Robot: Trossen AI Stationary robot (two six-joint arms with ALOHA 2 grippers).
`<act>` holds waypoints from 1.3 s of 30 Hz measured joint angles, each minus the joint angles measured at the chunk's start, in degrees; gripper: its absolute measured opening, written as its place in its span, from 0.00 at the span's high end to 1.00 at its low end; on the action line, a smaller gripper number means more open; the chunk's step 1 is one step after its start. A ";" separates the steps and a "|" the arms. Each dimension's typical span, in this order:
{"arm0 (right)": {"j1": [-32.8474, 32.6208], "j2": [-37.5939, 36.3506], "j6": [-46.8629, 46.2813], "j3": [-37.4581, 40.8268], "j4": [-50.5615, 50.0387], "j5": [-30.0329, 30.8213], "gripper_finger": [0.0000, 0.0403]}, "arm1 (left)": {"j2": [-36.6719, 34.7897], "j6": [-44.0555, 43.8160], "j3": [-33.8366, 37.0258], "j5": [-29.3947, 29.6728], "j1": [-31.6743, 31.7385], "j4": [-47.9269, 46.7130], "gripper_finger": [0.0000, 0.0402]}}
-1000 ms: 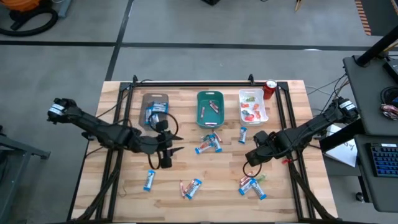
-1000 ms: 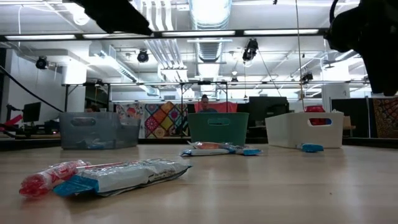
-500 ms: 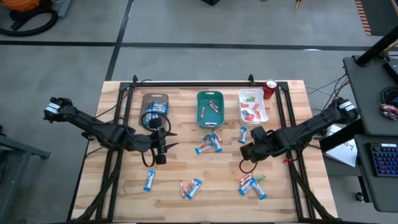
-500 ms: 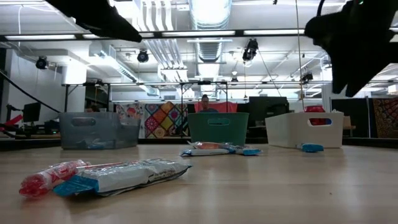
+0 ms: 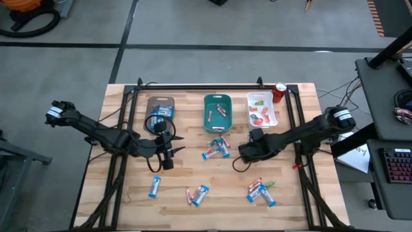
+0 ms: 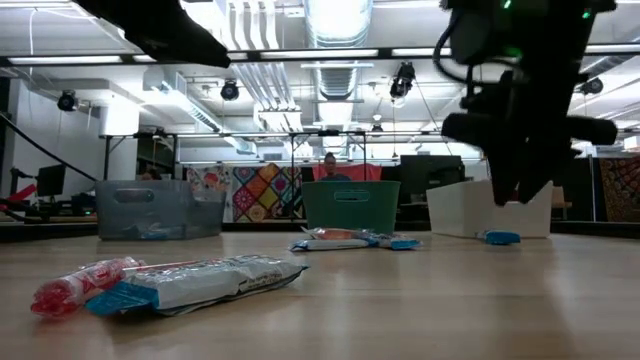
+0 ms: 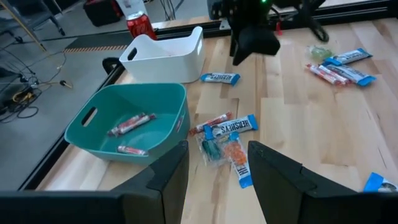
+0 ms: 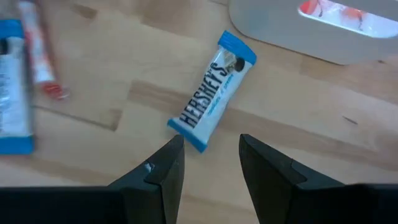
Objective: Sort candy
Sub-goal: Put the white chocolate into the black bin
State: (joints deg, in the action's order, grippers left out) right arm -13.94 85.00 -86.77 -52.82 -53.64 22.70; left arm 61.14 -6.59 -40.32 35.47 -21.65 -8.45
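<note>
The candy lies scattered on the wooden table (image 5: 129,193). A blue-and-white bar (image 8: 211,107) lies flat near the white tray (image 5: 262,109). My right gripper (image 8: 209,155) hangs open just above it, pointing steeply down, one finger on either side of the bar's near end and touching nothing. It also shows in the high view (image 5: 246,151). A cluster of blue bars and red sticks (image 5: 217,148) lies before the teal tray (image 5: 217,111). My left gripper (image 5: 168,151) stands open above the table's left half, aimed at that cluster (image 7: 224,134).
A grey tray (image 5: 159,111) with blue bars stands at the far left of the row, and a red can (image 5: 279,91) beside the white tray. More candy lies near the front edge (image 5: 154,187), (image 5: 198,193), (image 5: 261,191). A black frame rail (image 5: 199,86) runs along the far edge.
My right gripper has swung toward the table's left, come down and tipped to point steeply down, ending over the blue bar by the white tray. My left gripper has drawn back a little toward the table's left edge. No candy has moved.
</note>
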 joint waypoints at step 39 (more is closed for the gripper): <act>6.12 9.58 4.05 1.83 7.67 -1.92 0.91 | 0.81 -2.04 0.39 0.12 0.00 0.24 0.63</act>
State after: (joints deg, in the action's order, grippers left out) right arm -7.82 94.57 -82.72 -50.98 -45.97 20.78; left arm 61.95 -8.64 -39.92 35.59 -21.65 -8.21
